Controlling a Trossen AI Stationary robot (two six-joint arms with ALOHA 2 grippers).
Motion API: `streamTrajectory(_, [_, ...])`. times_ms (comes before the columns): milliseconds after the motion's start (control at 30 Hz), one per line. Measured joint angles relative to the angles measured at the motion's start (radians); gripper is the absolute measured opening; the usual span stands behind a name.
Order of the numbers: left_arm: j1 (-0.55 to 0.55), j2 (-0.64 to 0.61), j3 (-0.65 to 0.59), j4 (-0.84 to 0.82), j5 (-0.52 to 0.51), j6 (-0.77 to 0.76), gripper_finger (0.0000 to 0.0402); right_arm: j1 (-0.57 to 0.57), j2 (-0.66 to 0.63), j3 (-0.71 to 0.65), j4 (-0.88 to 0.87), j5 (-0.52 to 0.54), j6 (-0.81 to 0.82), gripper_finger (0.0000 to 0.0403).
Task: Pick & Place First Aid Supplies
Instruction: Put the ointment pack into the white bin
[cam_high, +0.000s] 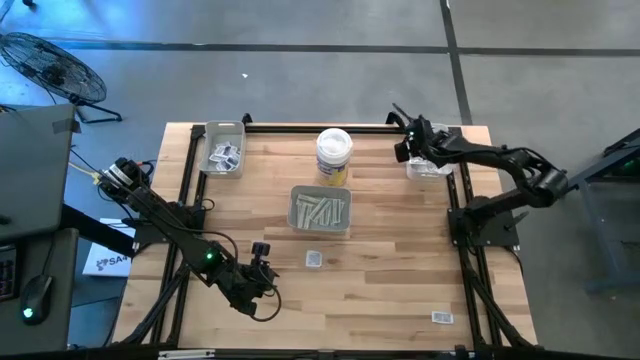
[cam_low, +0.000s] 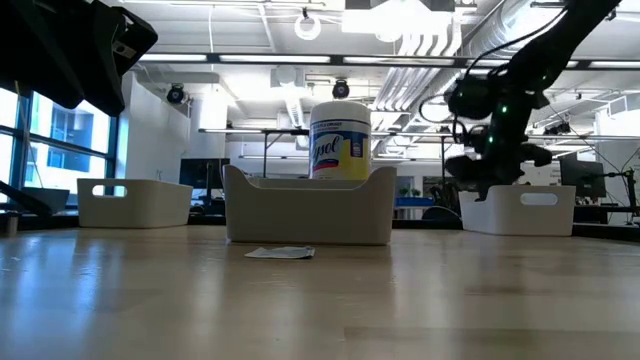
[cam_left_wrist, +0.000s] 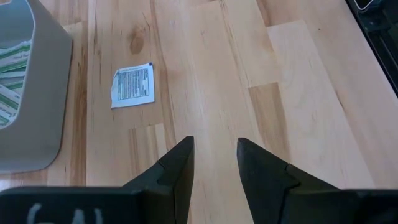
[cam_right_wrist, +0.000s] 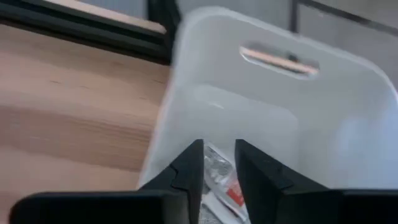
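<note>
Right claw (cam_right_wrist: 217, 163) parted over white tray (cam_right_wrist: 348, 124), packets (cam_right_wrist: 217, 171) inside

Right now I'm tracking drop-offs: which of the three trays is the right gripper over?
The white tray at the table's far right corner; right gripper hangs over it, unlike the others.

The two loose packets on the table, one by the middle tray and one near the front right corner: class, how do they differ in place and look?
The middle packet lies just in front of the centre tray; the corner packet lies far from every tray. The middle packet looks squarish, the corner packet wider than deep. Both are small, pale, flat on the wood and untouched.
</note>
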Motion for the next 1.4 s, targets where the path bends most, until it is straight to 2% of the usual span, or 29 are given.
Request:
streamTrajectory(133, [0.000, 0.000, 0.000, 0.000, 0.000, 0.000, 0.0120, 0.016, -0.119, 0.013, -0.063, -0.055, -0.077, 0.0100])
streamTrajectory(267, [0.000, 0.000, 0.000, 0.000, 0.000, 0.000, 0.0120, 0.124, -0.274, 0.052, -0.232, -0.094, -0.132, 0.0093])
streamTrajectory(433, [0.000, 0.000, 0.000, 0.000, 0.000, 0.000, 0.0120, 0.420, -0.452, 0.067, -0.357, -0.151, -0.039, 0.0083])
streamTrajectory(567, [0.000, 0.000, 0.000, 0.000, 0.000, 0.000, 0.0120, 0.707, -0.493, 0.065, -0.374, -0.157, 0.126, 0.0083])
streamTrajectory(767, [0.000, 0.000, 0.000, 0.000, 0.000, 0.000, 0.0120, 1.066, -0.409, 0.078, -0.359, -0.146, 0.365, 0.0083])
streamTrajectory(1000, [0.000, 0.000, 0.000, 0.000, 0.000, 0.000, 0.0120, 1.311, -0.188, 0.217, -0.461, -0.250, 0.609, 0.0082])
streamTrajectory(1167, [0.000, 0.000, 0.000, 0.000, 0.000, 0.000, 0.0120, 1.417, 0.003, 0.339, -0.600, -0.456, 0.819, 0.0082])
streamTrajectory(1300, [0.000, 0.000, 0.000, 0.000, 0.000, 0.000, 0.0120, 1.501, 0.123, 0.387, -0.606, -0.634, 0.974, 0.0082])
streamTrajectory(1400, [0.000, 0.000, 0.000, 0.000, 0.000, 0.000, 0.0120, 1.554, 0.189, 0.396, -0.601, -0.719, 1.035, 0.0082])
